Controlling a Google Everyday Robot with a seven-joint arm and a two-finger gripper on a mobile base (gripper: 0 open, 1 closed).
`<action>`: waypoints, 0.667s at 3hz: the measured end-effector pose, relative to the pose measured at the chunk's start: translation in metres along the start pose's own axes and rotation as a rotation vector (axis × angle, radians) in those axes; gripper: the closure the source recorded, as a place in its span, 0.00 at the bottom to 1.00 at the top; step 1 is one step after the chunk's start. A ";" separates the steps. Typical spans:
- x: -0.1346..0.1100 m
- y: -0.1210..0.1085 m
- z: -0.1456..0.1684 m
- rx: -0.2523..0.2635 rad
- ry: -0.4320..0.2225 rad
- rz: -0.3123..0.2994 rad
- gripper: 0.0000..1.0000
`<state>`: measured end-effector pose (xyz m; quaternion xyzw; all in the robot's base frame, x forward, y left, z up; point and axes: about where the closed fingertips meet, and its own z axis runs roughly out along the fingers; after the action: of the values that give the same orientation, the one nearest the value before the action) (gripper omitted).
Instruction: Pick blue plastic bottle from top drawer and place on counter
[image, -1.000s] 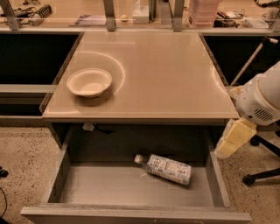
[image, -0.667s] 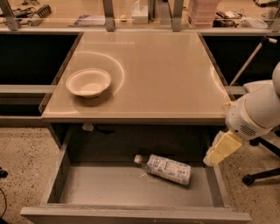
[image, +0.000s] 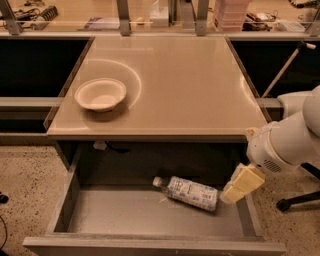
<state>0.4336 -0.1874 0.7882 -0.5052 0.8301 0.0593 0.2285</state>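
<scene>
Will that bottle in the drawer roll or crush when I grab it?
The blue plastic bottle lies on its side on the flat floor of the top drawer, so a nudge across its round body would probably roll it. It looks clear, thin plastic, likely light and somewhat squashy. The gripper hovers right of its base, near the drawer's right wall.

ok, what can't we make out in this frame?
Camera view only:
- gripper, at the top drawer's right wall by the blue plastic bottle's base: contact unclear, they overlap.
- Bottle label: print too small.
- Drawer's back: dark under the counter.
- Arm: cut off by right edge.
</scene>
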 end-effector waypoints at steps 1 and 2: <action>-0.018 0.024 -0.010 -0.020 -0.014 -0.034 0.00; -0.047 0.033 0.012 -0.094 -0.006 -0.080 0.00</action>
<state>0.4263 -0.1296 0.7940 -0.5480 0.8047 0.0908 0.2094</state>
